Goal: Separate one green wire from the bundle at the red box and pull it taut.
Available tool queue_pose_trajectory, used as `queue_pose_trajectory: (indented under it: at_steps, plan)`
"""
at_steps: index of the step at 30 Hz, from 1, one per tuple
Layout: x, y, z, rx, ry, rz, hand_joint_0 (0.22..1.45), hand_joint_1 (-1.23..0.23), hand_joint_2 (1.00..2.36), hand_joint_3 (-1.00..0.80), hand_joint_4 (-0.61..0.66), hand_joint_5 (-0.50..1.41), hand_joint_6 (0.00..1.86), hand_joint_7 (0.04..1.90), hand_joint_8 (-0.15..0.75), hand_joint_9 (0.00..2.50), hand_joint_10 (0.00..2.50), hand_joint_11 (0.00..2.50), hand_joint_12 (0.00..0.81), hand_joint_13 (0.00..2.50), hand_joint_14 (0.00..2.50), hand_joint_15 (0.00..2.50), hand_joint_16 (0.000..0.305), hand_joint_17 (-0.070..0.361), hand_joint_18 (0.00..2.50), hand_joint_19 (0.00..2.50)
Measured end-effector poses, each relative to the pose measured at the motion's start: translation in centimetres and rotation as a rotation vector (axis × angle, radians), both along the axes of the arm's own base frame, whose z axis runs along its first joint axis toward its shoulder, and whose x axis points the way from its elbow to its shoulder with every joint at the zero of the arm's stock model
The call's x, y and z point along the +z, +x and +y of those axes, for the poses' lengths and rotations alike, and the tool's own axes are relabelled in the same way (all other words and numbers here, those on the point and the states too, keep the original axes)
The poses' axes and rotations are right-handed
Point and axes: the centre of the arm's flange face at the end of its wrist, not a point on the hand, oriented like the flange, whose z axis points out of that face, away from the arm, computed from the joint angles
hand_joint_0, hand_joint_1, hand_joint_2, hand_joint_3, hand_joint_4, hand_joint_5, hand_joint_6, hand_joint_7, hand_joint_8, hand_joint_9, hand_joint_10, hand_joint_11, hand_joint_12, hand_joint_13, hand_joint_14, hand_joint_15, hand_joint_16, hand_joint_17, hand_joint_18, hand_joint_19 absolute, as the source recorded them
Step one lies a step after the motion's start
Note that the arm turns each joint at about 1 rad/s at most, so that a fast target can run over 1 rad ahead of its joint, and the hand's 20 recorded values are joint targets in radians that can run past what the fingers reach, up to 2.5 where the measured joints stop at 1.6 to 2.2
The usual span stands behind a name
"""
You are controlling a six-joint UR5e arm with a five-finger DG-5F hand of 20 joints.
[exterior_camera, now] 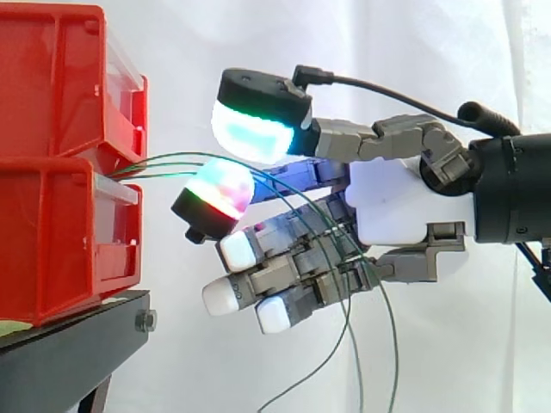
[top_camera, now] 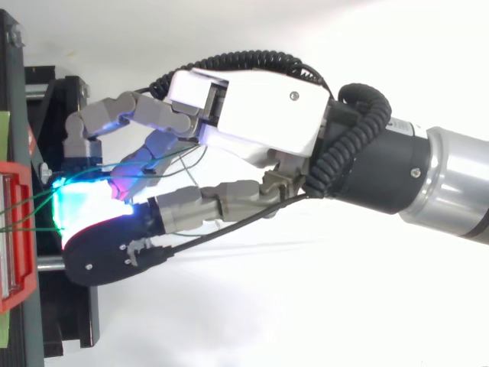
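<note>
A lab test rig: red bins (exterior_camera: 52, 172), black stand (exterior_camera: 60, 353), white curtain (exterior_camera: 430, 52).

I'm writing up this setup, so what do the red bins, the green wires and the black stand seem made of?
Red bins: glossy moulded plastic, by the sheen and rounded edges. Green wires: thin, plastic-sheathed strands, probably, as they sag in loose curves. Black stand: likely matte painted metal, given the bolt at its edge; not certain.

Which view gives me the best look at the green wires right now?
Side view: the green wires show leaving the gap between the stacked red bins, reaching the hand and hanging loose below it. The top view shows them near the bin, then among the fingers.
</note>
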Motion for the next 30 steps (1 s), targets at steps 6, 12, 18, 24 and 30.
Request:
queue_pose_trajectory:
  at_steps: [6, 12, 18, 24, 30]
  plan:
    - [-0.5, -0.2, -0.4, -0.007, -0.019, 0.015, 0.57, -0.39, 1.0, -0.45, 0.23, -0.17, 0.82, 1.23, 0.316, 1.0, 0.02, 0.59, 0.351, 0.85, 0.01, 0.35, 0.048, 0.109, 0.75, 0.68]
    - [-2.7, -0.9, -0.4, -0.011, -0.031, 0.031, 0.58, -0.5, 1.01, -0.42, 0.23, -0.17, 0.81, 1.23, 0.315, 0.99, 0.02, 0.58, 0.351, 0.85, 0.01, 0.35, 0.048, 0.107, 0.75, 0.68]
    - [-3.3, -0.8, -0.2, -0.016, -0.029, 0.001, 0.6, -0.59, 1.01, -0.36, 0.23, -0.17, 0.8, 1.3, 0.315, 0.99, 0.02, 0.58, 0.35, 0.85, 0.01, 0.34, 0.047, 0.106, 0.75, 0.67]
    - [-3.2, -0.7, -0.2, -0.017, -0.027, -0.011, 0.6, -0.67, 1.02, -0.25, 0.21, -0.18, 0.83, 1.3, 0.316, 0.96, 0.02, 0.6, 0.351, 0.85, 0.01, 0.35, 0.047, 0.107, 0.76, 0.67]
    - [-2.9, -0.5, -0.1, -0.016, -0.027, -0.019, 0.63, -0.78, 1.02, -0.31, 0.19, -0.19, 0.85, 1.24, 0.308, 0.91, 0.02, 0.6, 0.348, 0.84, 0.01, 0.35, 0.048, 0.107, 0.76, 0.66]
